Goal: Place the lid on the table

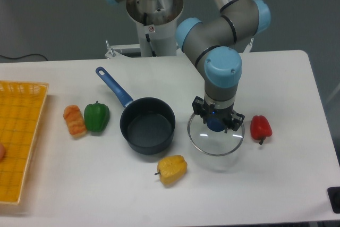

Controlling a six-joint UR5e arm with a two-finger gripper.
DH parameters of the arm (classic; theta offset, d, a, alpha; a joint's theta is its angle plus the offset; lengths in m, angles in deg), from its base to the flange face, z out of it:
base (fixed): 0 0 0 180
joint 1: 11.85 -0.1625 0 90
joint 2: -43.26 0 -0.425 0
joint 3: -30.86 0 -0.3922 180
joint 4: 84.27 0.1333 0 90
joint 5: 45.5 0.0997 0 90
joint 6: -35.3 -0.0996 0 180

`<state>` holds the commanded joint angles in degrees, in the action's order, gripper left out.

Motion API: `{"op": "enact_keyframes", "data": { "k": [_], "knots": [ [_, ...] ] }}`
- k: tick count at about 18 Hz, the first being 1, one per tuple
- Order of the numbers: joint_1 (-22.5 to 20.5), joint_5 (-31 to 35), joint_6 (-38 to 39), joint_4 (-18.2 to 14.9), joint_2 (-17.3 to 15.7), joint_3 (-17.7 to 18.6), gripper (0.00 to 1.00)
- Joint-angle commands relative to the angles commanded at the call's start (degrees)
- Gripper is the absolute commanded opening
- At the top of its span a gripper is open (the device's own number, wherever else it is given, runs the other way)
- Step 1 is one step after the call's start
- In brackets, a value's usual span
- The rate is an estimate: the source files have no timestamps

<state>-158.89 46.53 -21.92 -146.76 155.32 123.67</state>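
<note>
The lid (214,144), a round clear glass disc with a thin metal rim, hangs in my gripper above the white table (276,184) to the right of the pot. Its dark blue knob (214,125) shows only partly under my gripper (215,123). The gripper points straight down over the lid's centre. Its fingers (237,120) are closed on the knob and hold it.
A dark saucepan (147,126) with a blue handle stands just left of the lid. A yellow pepper (171,168) lies in front, a red pepper (260,127) right of the lid, and a green pepper (96,116) and an orange vegetable (74,120) further left. A yellow woven tray (18,136) fills the left edge.
</note>
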Motion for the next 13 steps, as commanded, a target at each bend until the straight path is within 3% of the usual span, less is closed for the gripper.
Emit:
{"op": "enact_keyframes", "data": {
  "k": [13],
  "knots": [
    [-0.1, -0.1, 0.0, 0.6, 0.1, 0.4, 0.67]
  ]
}}
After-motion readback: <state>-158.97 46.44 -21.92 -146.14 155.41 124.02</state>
